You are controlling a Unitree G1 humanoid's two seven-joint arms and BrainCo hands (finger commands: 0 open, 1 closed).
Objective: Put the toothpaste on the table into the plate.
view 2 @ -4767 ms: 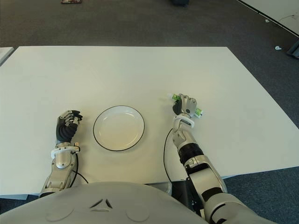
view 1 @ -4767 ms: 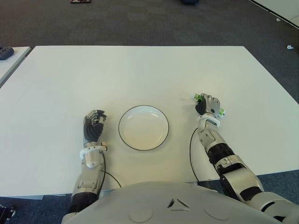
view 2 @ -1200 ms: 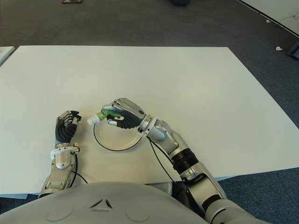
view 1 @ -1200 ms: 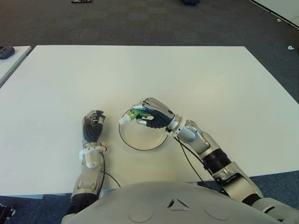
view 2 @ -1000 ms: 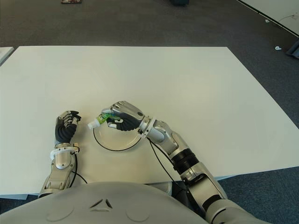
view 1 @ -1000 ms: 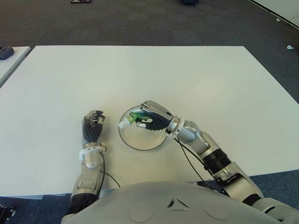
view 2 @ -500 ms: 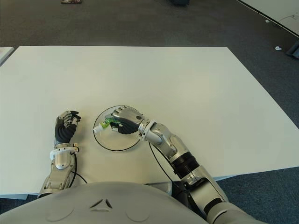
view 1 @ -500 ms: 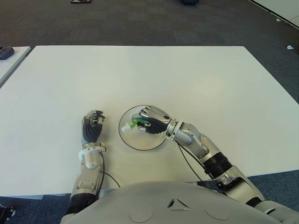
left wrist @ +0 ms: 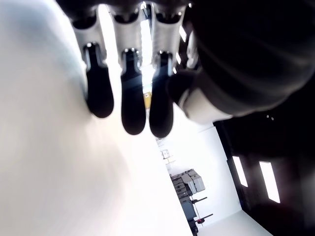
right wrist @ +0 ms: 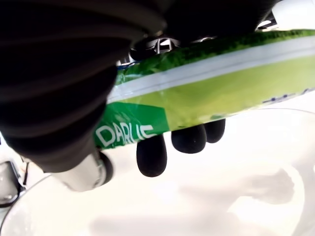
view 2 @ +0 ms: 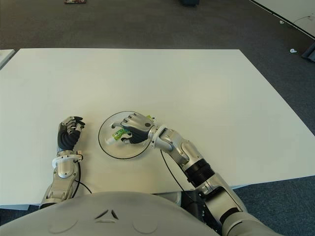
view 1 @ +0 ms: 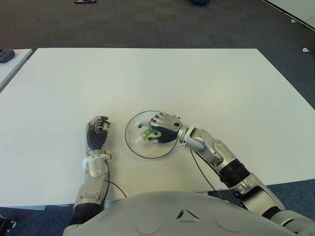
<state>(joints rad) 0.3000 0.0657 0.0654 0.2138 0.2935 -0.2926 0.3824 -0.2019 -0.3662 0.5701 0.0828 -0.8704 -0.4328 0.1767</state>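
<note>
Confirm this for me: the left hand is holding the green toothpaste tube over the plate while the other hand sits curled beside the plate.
Not quite: the right hand holds the green toothpaste tube over the plate, as the left eye view shows and the right wrist view confirms. The left hand is the one curled beside the plate, on its left.
</note>
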